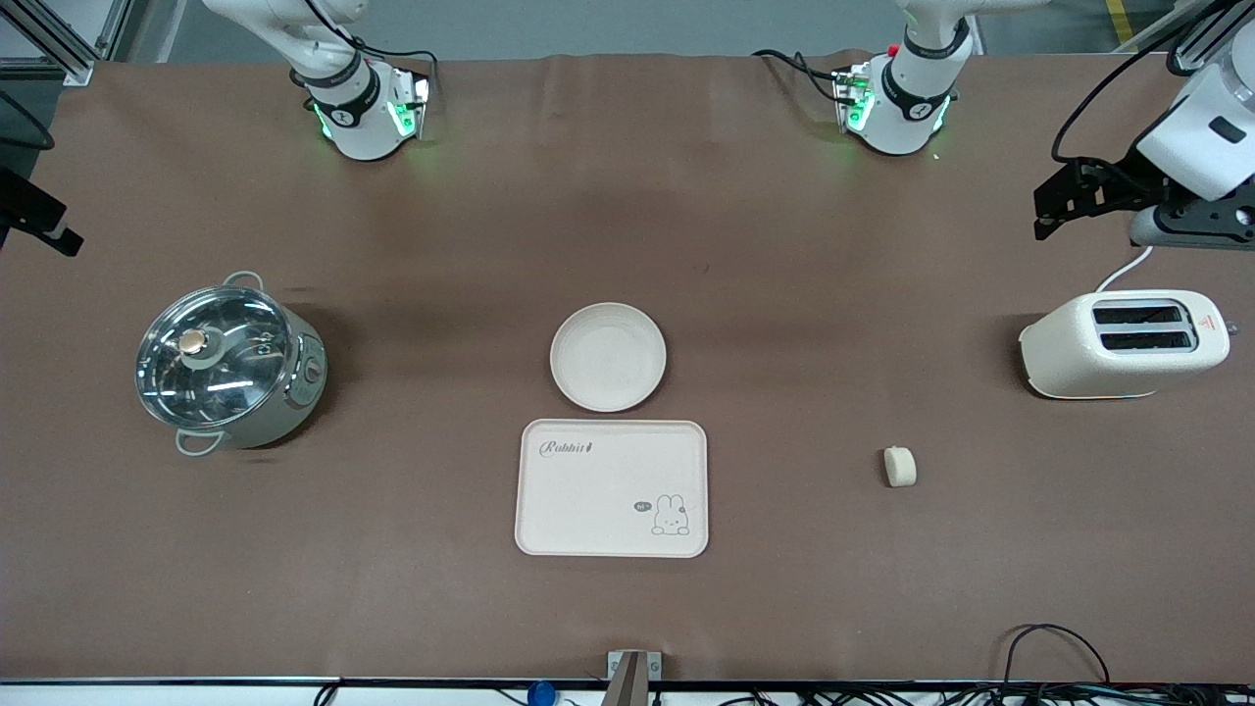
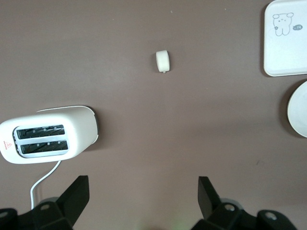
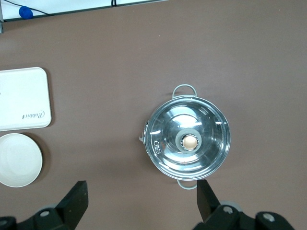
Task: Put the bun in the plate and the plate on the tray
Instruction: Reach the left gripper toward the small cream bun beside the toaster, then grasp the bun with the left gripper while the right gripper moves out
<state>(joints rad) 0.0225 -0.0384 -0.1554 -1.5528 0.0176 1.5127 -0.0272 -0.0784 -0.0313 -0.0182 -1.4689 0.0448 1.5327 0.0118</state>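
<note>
The bun (image 1: 899,467) lies on the brown table between the tray and the toaster; it also shows in the left wrist view (image 2: 162,61). The round plate (image 1: 608,356) sits bare, just farther from the front camera than the rectangular tray (image 1: 612,488), which carries "Rabbit" lettering. My left gripper (image 1: 1044,211) hangs open and empty over the table by the toaster; its jaws stand wide apart in the left wrist view (image 2: 144,196). My right gripper (image 1: 44,221) hangs open and empty over the table near the pot, seen in the right wrist view (image 3: 142,201).
A cream toaster (image 1: 1123,343) with a white cord stands at the left arm's end. A steel pot with a glass lid (image 1: 227,361) stands at the right arm's end. Cables lie along the table's front edge.
</note>
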